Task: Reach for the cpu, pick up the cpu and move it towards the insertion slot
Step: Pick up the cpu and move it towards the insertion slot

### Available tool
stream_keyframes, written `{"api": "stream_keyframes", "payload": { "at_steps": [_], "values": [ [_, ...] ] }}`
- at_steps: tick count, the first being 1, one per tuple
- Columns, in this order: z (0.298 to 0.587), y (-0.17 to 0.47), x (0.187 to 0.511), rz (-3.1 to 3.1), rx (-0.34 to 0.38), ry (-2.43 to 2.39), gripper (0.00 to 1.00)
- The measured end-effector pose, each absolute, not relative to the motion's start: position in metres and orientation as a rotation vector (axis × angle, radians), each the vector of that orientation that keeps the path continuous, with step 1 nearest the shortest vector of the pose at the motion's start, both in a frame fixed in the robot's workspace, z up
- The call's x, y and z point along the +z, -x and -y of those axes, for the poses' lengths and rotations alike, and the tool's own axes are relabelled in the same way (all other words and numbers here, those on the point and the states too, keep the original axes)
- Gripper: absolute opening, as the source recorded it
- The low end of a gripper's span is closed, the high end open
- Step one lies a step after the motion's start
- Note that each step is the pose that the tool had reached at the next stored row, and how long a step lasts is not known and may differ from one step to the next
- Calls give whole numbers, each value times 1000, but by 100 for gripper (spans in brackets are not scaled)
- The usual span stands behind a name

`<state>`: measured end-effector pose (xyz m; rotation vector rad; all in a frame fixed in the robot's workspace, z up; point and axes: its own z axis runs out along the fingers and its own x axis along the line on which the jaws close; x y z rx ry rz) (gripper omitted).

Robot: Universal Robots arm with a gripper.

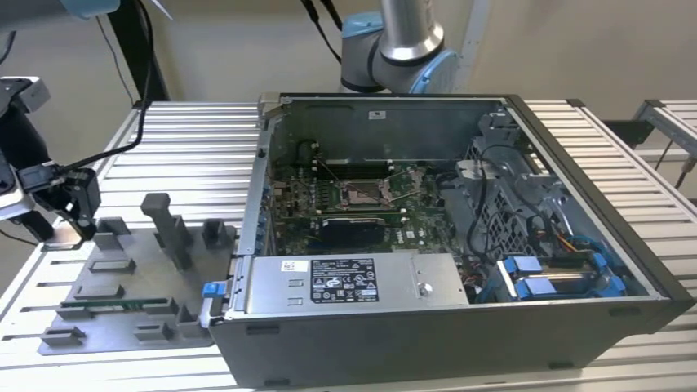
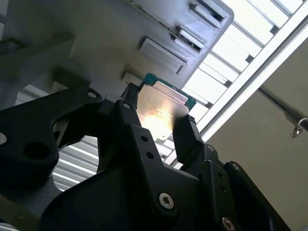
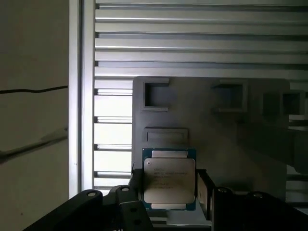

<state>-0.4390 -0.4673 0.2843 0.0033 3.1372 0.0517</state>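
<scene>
The cpu (image 3: pixel 169 179) is a pale silvery square plate on a green-edged board. It sits between the two black fingers of my gripper (image 3: pixel 168 186), which is shut on it. In the second wrist view the cpu (image 2: pixel 161 107) catches bright light between the gripper (image 2: pixel 161 122) fingers, with the grey fixture behind it. In the exterior view my gripper (image 1: pixel 65 204) hangs over the far corner of the grey fixture (image 1: pixel 120 327), at the exterior view's left. The insertion slot (image 1: pixel 365 192), a shiny metal frame with a dark centre, lies on the motherboard inside the open computer case (image 1: pixel 566 204), well away from the gripper.
Grey posts (image 1: pixel 163 224) stand up from the fixture beside the gripper. A long green memory stick (image 1: pixel 114 305) lies in the fixture's near part. The case's side wall (image 1: pixel 261 180) rises between fixture and motherboard. A power supply (image 1: pixel 343 282) and blue drive bays (image 1: pixel 556 273) fill the case's near side.
</scene>
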Motion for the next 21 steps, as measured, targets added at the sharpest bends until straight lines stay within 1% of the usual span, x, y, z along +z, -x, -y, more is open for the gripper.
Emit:
{"api": "stream_keyframes", "payload": {
  "at_steps": [21],
  "values": [
    [467,439,318,-3137,52,-3,0]
  ]
}}
